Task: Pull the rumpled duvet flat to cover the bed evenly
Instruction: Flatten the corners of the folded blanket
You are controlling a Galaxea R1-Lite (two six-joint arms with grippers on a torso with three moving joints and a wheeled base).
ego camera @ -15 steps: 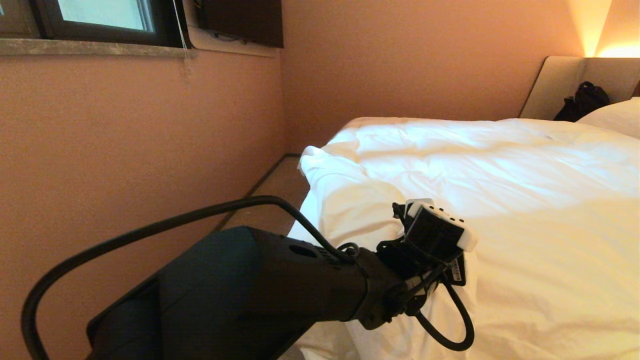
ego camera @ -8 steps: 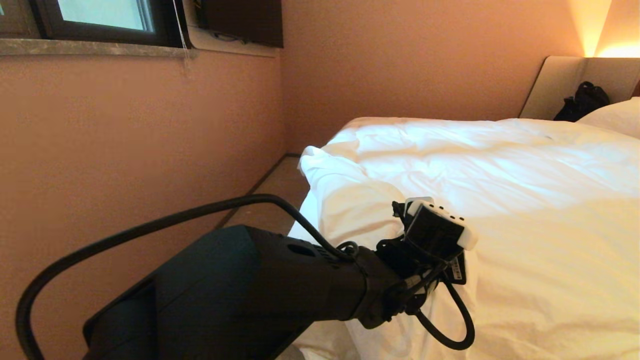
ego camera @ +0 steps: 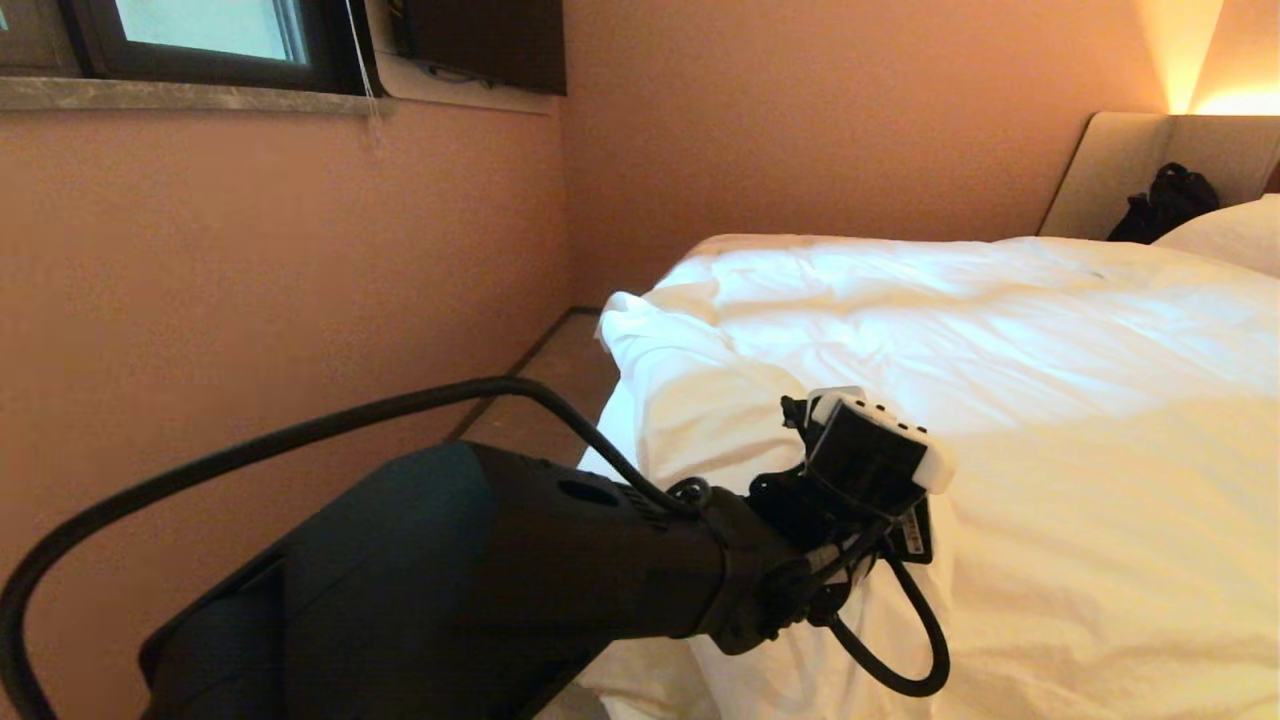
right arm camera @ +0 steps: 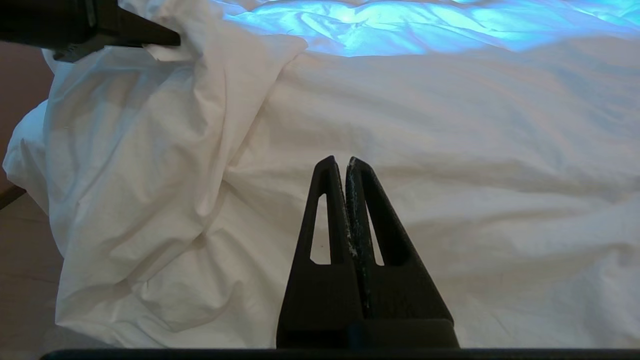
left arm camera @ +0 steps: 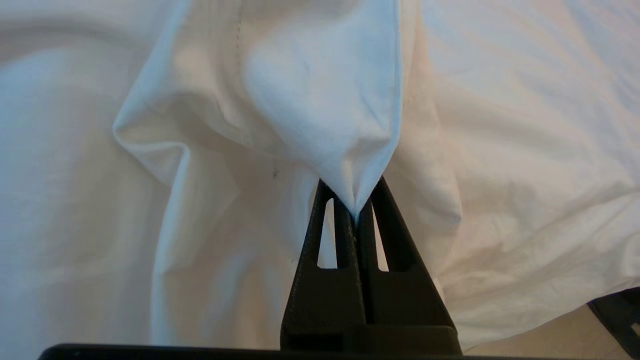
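duvet over bed, peach wall

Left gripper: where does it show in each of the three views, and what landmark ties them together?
Head view: left gripper at lower centre, mostly hidden behind its wrist camera.
Left wrist view: bottom centre, shut on a duvet fold.
Right wrist view: top left corner.
Shared landmark: the bunched duvet corner.

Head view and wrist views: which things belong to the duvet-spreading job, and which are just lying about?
Job:
- duvet
- bed
- left end effector, shut on a duvet fold
- right end effector, shut, empty

Lying about:
- black bag
- pillow
- window
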